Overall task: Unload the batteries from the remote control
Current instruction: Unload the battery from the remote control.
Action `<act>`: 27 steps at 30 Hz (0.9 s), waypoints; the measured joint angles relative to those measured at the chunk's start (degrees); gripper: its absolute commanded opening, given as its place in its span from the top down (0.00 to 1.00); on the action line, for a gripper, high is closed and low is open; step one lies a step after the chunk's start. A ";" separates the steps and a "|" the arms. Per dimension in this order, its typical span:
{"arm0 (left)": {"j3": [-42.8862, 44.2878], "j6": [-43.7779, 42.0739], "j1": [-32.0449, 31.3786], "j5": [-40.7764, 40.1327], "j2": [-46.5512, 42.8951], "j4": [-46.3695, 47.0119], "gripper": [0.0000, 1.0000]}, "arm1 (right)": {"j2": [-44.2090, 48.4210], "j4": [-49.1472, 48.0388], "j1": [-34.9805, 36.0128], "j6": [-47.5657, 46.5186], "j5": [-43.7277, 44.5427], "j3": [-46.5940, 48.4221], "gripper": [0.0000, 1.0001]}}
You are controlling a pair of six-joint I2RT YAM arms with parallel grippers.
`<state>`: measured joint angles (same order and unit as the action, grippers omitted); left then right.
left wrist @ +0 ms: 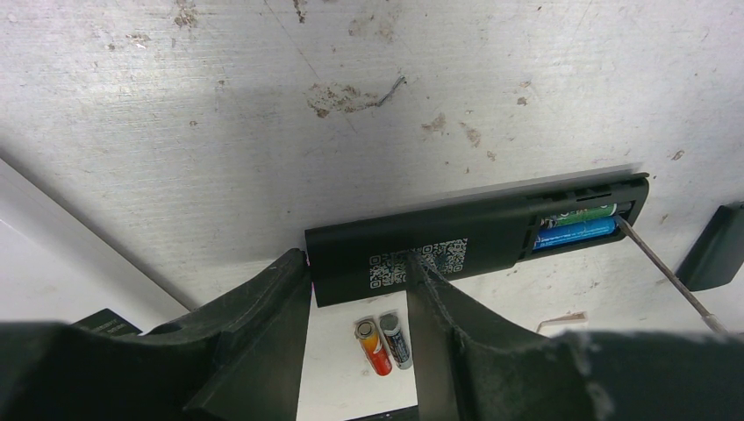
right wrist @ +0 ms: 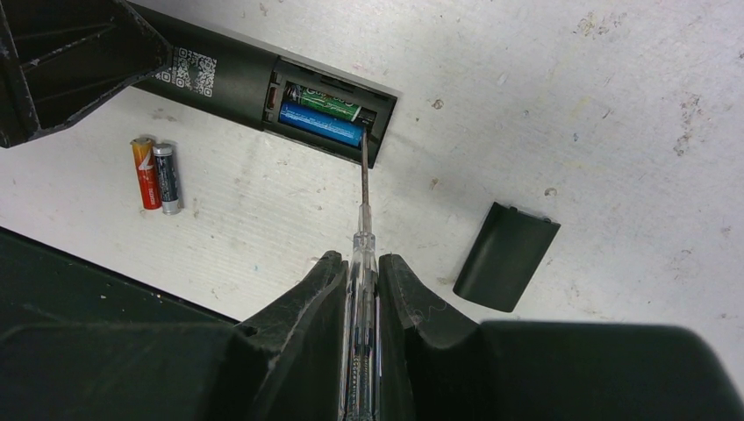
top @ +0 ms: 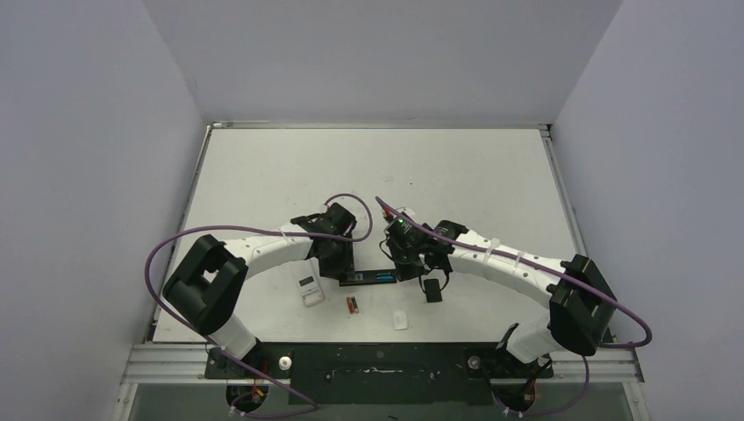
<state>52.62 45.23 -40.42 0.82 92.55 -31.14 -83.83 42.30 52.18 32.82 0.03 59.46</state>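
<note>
The black remote control [top: 373, 277] lies back up on the table with the battery bay at its right end uncovered. A blue battery [right wrist: 320, 124] and a green one [right wrist: 326, 102] sit in the bay. An orange-red battery [left wrist: 375, 346] and a dark one [left wrist: 395, 340] lie side by side on the table in front of the remote. My left gripper [left wrist: 355, 259] is open, its fingertips resting on the remote's left end. My right gripper [right wrist: 361, 260] is shut on a clear-handled screwdriver [right wrist: 365, 202]. The screwdriver's tip is in the bay at the blue battery's right end.
The black battery cover [right wrist: 506, 256] lies loose to the right of the remote. A small white remote [top: 310, 289] lies at the front left. A small white rounded piece [top: 400, 319] lies near the table's front edge. Grey walls enclose the table on three sides.
</note>
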 measured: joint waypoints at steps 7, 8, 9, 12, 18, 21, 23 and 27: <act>0.24 -0.02 -0.04 -0.09 0.20 -0.28 0.61 | -0.09 -0.59 -0.02 0.02 -0.04 -0.44 0.95; 0.26 -0.02 -0.04 -0.09 0.20 -0.31 0.61 | -0.09 -0.68 -0.04 0.04 -0.07 -0.57 0.95; 0.26 -0.02 -0.04 -0.11 0.20 -0.31 0.61 | -0.07 -0.83 -0.11 0.04 -0.09 -0.79 0.95; 0.28 -0.07 -0.11 -0.15 0.22 -0.35 0.61 | 0.02 -1.81 -0.37 0.42 -0.55 -2.25 0.95; 0.28 -0.04 -0.42 -0.55 0.24 -0.39 0.61 | 2.40 -5.33 -2.23 2.82 -6.14 -8.79 0.95; 0.28 -0.07 -0.52 -0.63 0.24 -0.42 0.61 | 3.91 -8.44 -3.78 4.26 -9.62 -12.11 0.95; 0.28 -0.09 -0.59 -0.70 0.26 -0.42 0.61 | 5.70 -10.91 -5.51 5.40 -11.91 -14.47 0.95; 0.28 -0.07 -0.85 -0.90 0.26 -0.46 0.61 | 8.22 -14.49 -8.20 6.73 -14.49 -17.22 0.95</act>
<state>52.90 45.17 -41.28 -0.08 92.82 -31.59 -75.61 27.81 43.99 39.55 -14.46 42.24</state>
